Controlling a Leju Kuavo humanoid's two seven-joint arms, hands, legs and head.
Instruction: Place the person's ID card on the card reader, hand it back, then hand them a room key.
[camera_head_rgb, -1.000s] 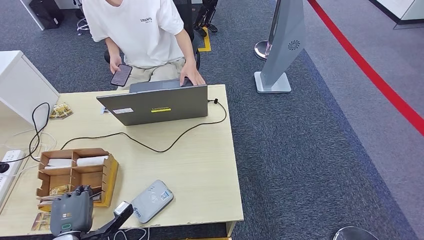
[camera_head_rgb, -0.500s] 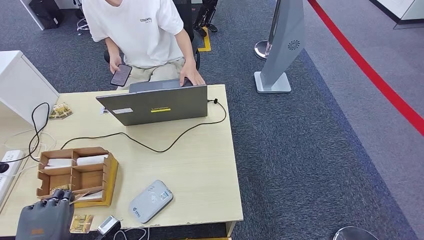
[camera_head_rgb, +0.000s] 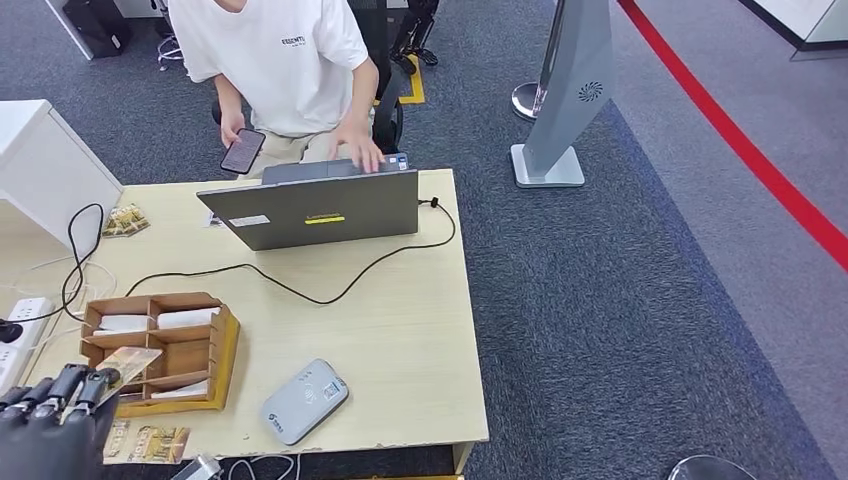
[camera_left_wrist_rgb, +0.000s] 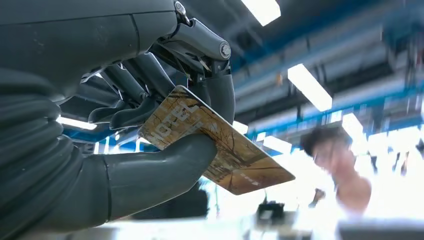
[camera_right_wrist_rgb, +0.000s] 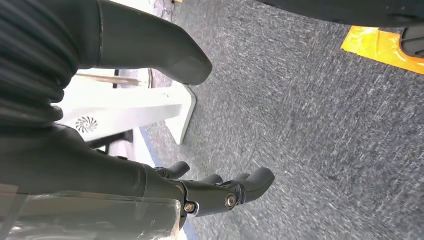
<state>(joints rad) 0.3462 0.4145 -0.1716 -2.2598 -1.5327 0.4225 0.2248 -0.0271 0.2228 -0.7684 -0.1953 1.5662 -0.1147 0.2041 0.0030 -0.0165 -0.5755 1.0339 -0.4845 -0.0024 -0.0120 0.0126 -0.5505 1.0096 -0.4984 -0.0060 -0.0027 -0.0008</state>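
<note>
Wooden worktop is filling the frame's middle, a person sitting at its top behind a laptop. Lower left, the left hand is pinching a room key between thumb and fingers; the card reader is lying near the bottom edge. The right hand is hanging with fingers apart.

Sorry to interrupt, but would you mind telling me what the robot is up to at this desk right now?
The robot's left hand holds a brown patterned card between its thumb and fingers, raised near the cardboard organizer at the desk's near left corner. The grey card reader lies on the desk with nothing on it. Across the desk, a person sits behind the open laptop, phone in one hand. The right hand hangs open over the carpet, holding nothing.
</note>
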